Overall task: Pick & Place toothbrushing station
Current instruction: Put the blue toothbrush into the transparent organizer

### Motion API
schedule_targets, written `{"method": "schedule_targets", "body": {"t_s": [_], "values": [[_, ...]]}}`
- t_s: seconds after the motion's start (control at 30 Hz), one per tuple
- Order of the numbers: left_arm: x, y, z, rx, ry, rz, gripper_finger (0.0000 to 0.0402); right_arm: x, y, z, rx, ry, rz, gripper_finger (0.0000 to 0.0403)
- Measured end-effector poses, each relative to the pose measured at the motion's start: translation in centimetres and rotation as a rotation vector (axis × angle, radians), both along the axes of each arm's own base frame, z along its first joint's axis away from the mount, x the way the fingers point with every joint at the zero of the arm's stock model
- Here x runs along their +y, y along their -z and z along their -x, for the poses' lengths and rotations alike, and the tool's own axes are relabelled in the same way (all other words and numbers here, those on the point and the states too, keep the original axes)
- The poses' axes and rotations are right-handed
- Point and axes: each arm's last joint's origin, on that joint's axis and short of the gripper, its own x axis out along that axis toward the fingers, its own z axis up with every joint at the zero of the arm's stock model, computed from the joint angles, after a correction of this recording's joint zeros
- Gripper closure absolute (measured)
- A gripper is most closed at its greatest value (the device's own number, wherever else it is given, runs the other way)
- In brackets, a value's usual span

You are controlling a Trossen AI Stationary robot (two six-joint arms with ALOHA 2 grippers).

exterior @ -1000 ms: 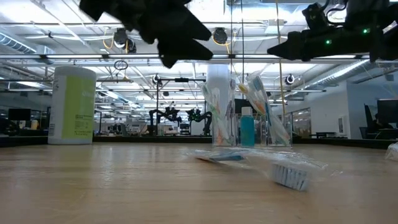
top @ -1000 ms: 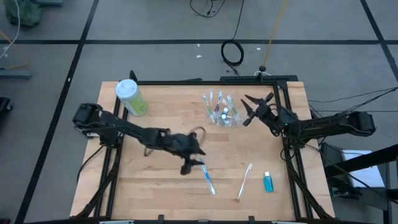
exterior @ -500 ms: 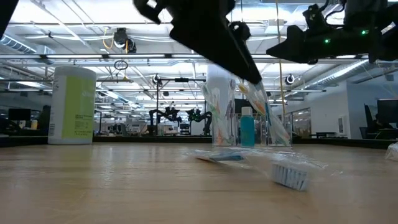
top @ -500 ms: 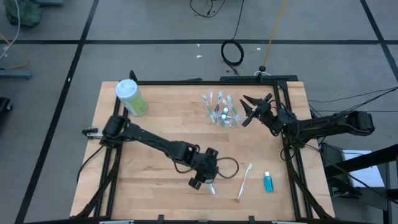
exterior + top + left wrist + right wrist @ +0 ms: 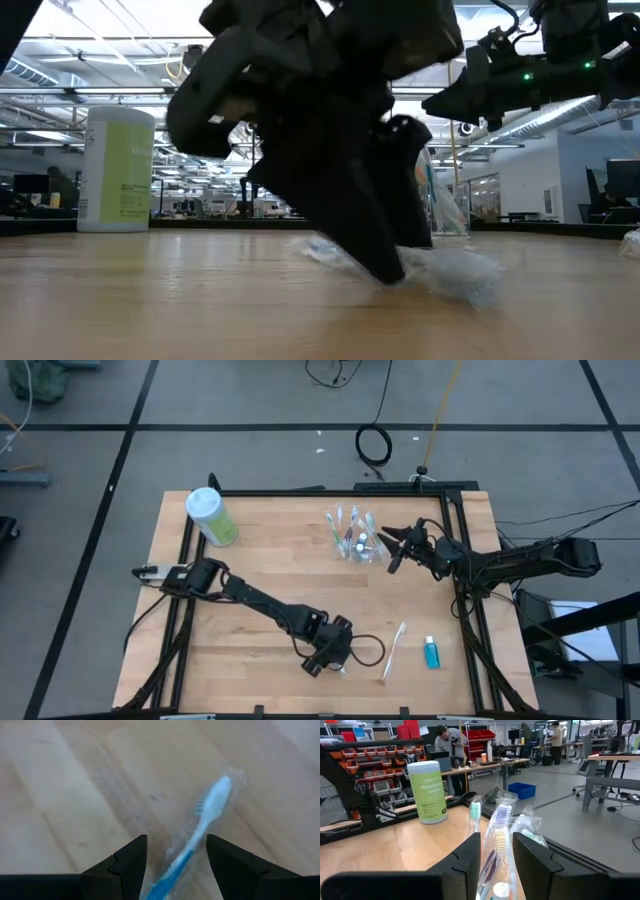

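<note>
Straddling a wrapped blue toothbrush (image 5: 200, 830) on the wooden table (image 5: 270, 560) with the left gripper (image 5: 176, 851), fingers spread to either side.

Lying flat between those open fingers, head pointing away from the wrist. Hovering farther off at the clear plastic cup (image 5: 361, 546) of toothbrushes (image 5: 498, 840), the right gripper (image 5: 392, 548), fingers parted and pointing at the wrapped bristle ends; contact impossible to tell. Standing beyond, a tall green bottle (image 5: 211, 517).

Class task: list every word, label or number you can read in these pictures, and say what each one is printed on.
"disinfecting wipes": on the green label of the tall green canister, read in the right wrist view; the smaller print below it is too blurred.
Teal tube, wrapped toothbrushes: no readable print.
</note>
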Motion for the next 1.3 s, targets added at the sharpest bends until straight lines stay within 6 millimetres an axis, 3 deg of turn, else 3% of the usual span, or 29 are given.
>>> {"method": "schedule_targets", "body": {"t_s": [0.23,0.6,0.67,0.8,1.03,1.1,1.2,1.3], "values": [[0.7,0.5,-0.2,0.013,0.042,-0.017,0.0204,0.0,0.0,0.0,0.010,0.001,0.023,0.0298],[2.9,-0.2,-0.8,0.047,-0.166,0.065,0.0372,-0.1,-0.3,0.0,0.018,0.009,0.087,0.0298],[3.2,-1.6,-0.6,0.028,-0.170,0.070,0.0389,-0.1,-0.5,0.1,-0.002,0.010,0.091,0.0298],[4.5,-5.9,0.0,-0.064,-0.180,0.062,0.0377,-0.1,-0.9,0.2,-0.040,0.013,0.097,0.0298],[8.5,-17.1,3.0,-0.400,-0.266,-0.032,0.0393,-0.1,-1.1,0.2,-0.052,0.012,0.103,0.0298],[9.9,-19.4,4.0,-0.514,-0.310,-0.009,0.0385,0.0,-1.1,0.2,-0.053,0.013,0.103,0.0298],[12.0,-20.6,5.1,-0.695,-0.317,0.019,0.0379,0.0,-1.1,0.2,-0.052,0.012,0.103,0.0298],[14.4,-19.1,5.7,-0.865,-0.339,0.057,0.0389,-0.1,-1.1,0.2,-0.053,0.013,0.103,0.0298]]}}
